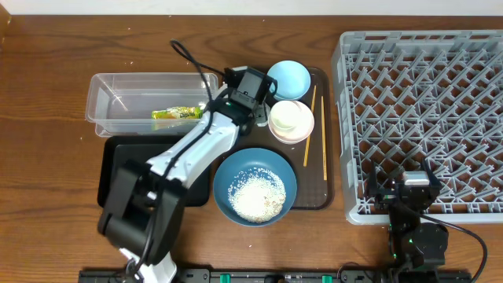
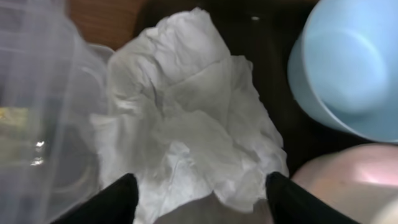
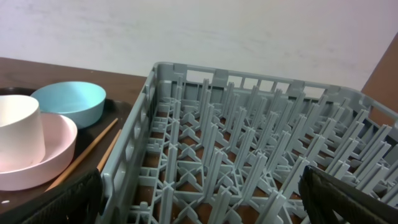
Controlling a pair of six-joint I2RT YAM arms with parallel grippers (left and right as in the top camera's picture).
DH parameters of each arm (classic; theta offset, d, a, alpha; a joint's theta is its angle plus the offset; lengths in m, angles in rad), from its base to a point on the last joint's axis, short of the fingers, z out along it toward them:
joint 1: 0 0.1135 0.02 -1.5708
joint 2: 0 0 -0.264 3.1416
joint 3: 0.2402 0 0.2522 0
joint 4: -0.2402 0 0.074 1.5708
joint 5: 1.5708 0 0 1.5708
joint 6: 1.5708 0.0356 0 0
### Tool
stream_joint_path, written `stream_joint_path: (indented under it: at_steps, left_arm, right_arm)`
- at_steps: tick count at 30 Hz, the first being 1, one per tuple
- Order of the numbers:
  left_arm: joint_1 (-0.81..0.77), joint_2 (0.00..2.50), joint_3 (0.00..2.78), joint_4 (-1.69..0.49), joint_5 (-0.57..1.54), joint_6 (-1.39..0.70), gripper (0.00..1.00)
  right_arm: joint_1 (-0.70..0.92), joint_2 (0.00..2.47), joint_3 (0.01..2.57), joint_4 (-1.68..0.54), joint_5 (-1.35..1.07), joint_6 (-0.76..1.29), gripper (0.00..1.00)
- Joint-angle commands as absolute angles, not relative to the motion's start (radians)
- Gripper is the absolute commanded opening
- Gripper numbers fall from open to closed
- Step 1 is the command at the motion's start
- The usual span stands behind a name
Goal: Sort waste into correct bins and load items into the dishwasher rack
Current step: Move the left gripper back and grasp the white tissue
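Hovering over crumpled white tissue paper [image 2: 186,118] with left gripper [image 2: 200,182], fingers [image 2: 118,200] spread wide either side, nothing held. Noted lying on dark serving tray [image 2: 270,37], between clear tub [image 2: 37,124] and light-blue bowl [image 2: 348,68], just beside pink-rimmed bowl [image 2: 348,180]. Noted right gripper [image 3: 200,180] wide apart, empty, above near edge of dishwasher rack [image 3: 249,143].

The left arm [image 1: 196,149] reaches diagonally from its base at the near left edge, stretched out long and white, wrist pitched downward. The left gripper [image 2: 202,199] points down, its two dark fingers [image 2: 118,199] spread wide apart. The right arm [image 1: 416,236] sits folded close over its base at the near right. The right gripper [image 3: 199,202] is level and raised, jaws parted wide
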State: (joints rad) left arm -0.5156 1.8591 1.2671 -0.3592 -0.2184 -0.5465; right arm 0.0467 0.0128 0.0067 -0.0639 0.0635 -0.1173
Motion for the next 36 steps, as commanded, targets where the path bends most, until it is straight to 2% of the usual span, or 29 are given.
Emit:
stream_joint_path:
  at_steps: [1, 36]
  left_arm:
    - [-0.514, 1.88, 1.264, -0.348, -0.248, -0.563, 0.71]
    - [-0.514, 1.961, 1.264, -0.327, -0.248, -0.59, 0.7]
  right_arm:
    - [0.039, 0.012, 0.006, -0.068, 0.071, -0.121, 0.99]
    - [0.039, 0.012, 0.006, -0.068, 0.071, -0.121, 0.99]
